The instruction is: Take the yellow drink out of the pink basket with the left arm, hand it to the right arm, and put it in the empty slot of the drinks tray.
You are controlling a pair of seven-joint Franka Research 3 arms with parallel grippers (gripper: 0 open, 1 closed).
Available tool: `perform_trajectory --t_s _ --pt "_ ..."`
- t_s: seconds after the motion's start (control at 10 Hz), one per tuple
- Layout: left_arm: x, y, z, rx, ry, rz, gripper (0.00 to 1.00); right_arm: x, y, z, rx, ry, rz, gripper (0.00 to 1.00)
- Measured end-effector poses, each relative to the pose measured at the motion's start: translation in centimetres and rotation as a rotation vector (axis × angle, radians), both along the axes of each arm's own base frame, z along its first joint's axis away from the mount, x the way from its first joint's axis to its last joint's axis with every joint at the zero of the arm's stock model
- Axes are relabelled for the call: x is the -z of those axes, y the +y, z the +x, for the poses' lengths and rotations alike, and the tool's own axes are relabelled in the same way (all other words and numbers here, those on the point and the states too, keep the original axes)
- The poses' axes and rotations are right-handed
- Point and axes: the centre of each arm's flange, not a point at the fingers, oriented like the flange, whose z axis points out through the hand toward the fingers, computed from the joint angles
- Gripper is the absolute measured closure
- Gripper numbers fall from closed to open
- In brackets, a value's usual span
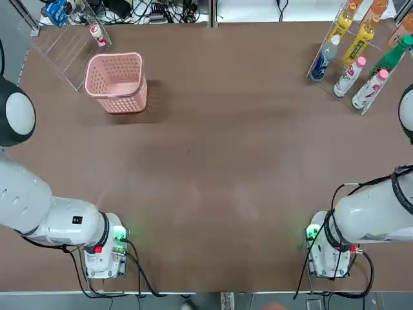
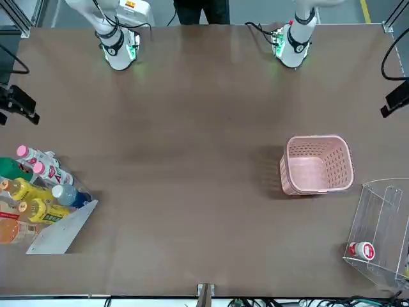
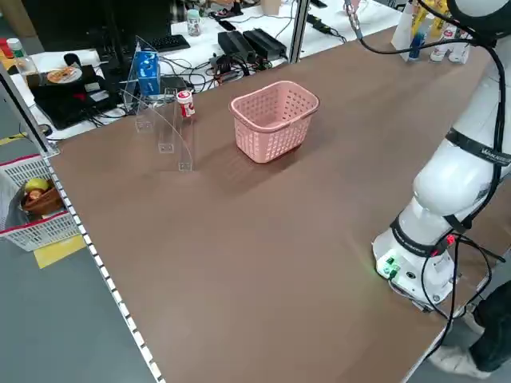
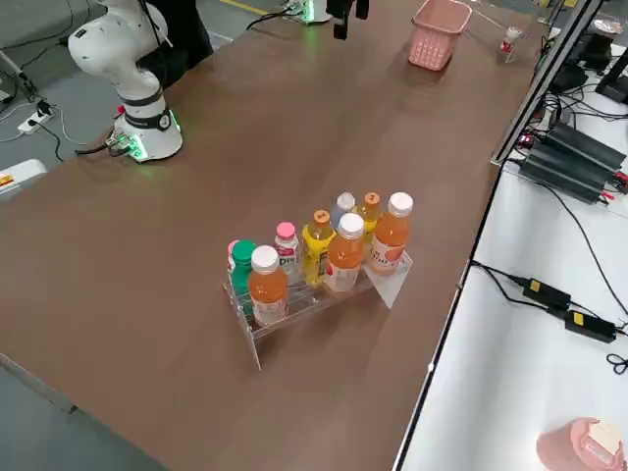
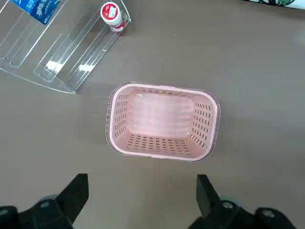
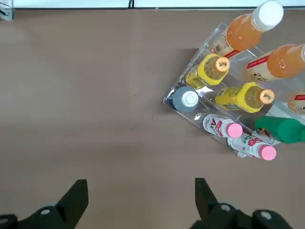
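Yellow drinks: two yellow bottles (image 6: 208,69) (image 6: 244,97) stand in the drinks tray (image 1: 328,90), out ahead of the right gripper, farther from the arm bases.
Long axes: close to upright, orange caps uppermost; any slight tilt cannot be told.
Right gripper (image 6: 142,191): suspended above the table at the robot's right, fingers directed downward and spread wide, with nothing between them.
Nearer row: a blue bottle (image 6: 185,99) and two white bottles with pink caps (image 6: 222,126) (image 6: 250,145) stand between the right gripper's side and the yellow pair.
Other bottles: a green bottle (image 6: 280,129) and orange bottles (image 4: 268,285) share the tray.
Left gripper (image 5: 143,191): suspended above the table at the robot's left, fingers downward and wide apart, holding nothing.
Pink basket (image 5: 163,147): ahead of the left gripper and toward the robot's right, upright, its mesh floor exposed.
Clear rack (image 5: 71,47): beyond the basket from the left gripper, bearing a white container with a red-ringed cap (image 5: 112,15); a blue packet (image 5: 39,7) lies at its far side.
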Motion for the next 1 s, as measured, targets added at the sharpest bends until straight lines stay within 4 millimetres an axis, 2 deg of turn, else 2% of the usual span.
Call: perform_trajectory --t_s 0.2,0.5,1.0 --pt "0.0 0.0 0.0 0.0 0.0 0.0 0.0 1.7 -1.6 -0.3 0.025 0.008 -0.005 0.01" --pt "0.0 0.0 0.0 0.0 0.0 0.0 0.0 2.0 -3.6 -1.4 0.005 0.025 -0.012 0.01" --pt "0.0 0.0 0.0 0.0 0.0 0.0 0.0 2.4 -3.6 -1.7 -0.006 0.046 -0.012 0.01"
